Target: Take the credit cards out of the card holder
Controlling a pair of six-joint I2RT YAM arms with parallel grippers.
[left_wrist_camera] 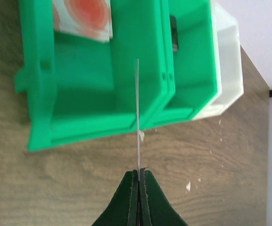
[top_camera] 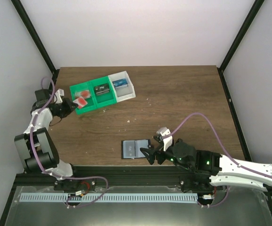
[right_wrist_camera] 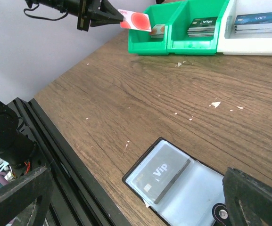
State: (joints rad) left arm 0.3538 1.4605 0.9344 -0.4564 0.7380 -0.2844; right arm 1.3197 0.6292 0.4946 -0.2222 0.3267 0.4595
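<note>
Two red cards [right_wrist_camera: 136, 20], one tray [left_wrist_camera: 79, 129], one card holder [top_camera: 135, 149].

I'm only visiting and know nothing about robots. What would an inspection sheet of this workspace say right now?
Surface: brown wood table.
Job's things: open card holder flat by the right arm, a grey card in its pocket; a red-and-white held card; a second red card in the tray's end green bin.
Clutter: white flecks; black cards and blue cards in the other bins.
Grippers: left jaws shut on the held card at the tray; right jaws open beside the holder.
Cables: a purple cable along each arm.
Surroundings: white walls, black frame posts.
</note>
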